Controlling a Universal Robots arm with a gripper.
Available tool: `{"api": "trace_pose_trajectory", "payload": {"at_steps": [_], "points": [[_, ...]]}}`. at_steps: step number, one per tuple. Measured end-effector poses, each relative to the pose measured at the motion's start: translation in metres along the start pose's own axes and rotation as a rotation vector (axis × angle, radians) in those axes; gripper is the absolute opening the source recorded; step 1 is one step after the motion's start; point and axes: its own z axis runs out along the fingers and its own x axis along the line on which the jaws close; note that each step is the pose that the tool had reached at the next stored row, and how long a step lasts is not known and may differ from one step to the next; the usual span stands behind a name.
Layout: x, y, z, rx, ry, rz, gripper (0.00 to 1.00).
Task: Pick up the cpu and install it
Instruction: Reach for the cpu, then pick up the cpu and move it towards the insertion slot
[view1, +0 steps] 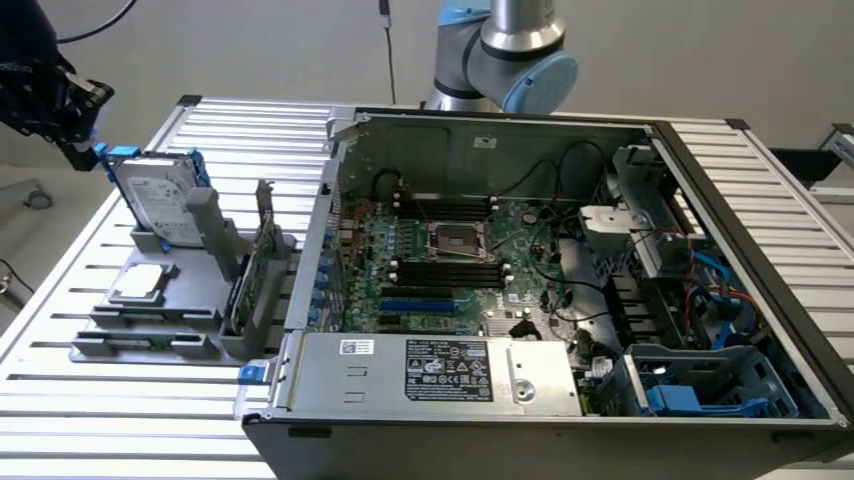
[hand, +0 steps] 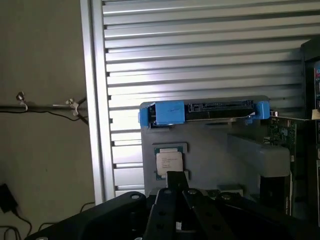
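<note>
The cpu (view1: 140, 283) is a small flat square chip with a silvery top. It lies in a recess of the grey holder (view1: 147, 335) at the exterior view's left. In the wrist view the cpu (hand: 169, 162) sits just past my fingertips. My gripper (view1: 67, 140) hangs high above the holder. In the wrist view the gripper (hand: 175, 176) is shut, its dark fingers together with nothing between them. The board's metal-framed socket (view1: 454, 238) sits mid-board inside the open computer case (view1: 400, 375).
A silver hard drive (view1: 154, 195) with blue brackets stands upright in the holder behind the cpu; the wrist view looks down on the hard drive (hand: 210, 111) edge-on. A green card (view1: 260, 280) stands between holder and case. The slatted metal table (view1: 80, 400) extends around both.
</note>
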Motion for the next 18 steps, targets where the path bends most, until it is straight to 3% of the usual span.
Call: {"api": "trace_pose_trajectory", "payload": {"at_steps": [13, 14, 17, 18], "points": [[0.0001, 0.0, 0.0, 0.0001, 0.0014, 0.0, 0.11], [0.0001, 0.0, -0.0001, 0.0001, 0.0016, 0.0, 0.12], [0.0001, 0.0, 0.0, 0.0001, 0.0017, 0.0, 0.3], [0.0001, 0.0, 0.0, 0.0002, 0.0019, 0.0, 0.3]]}}
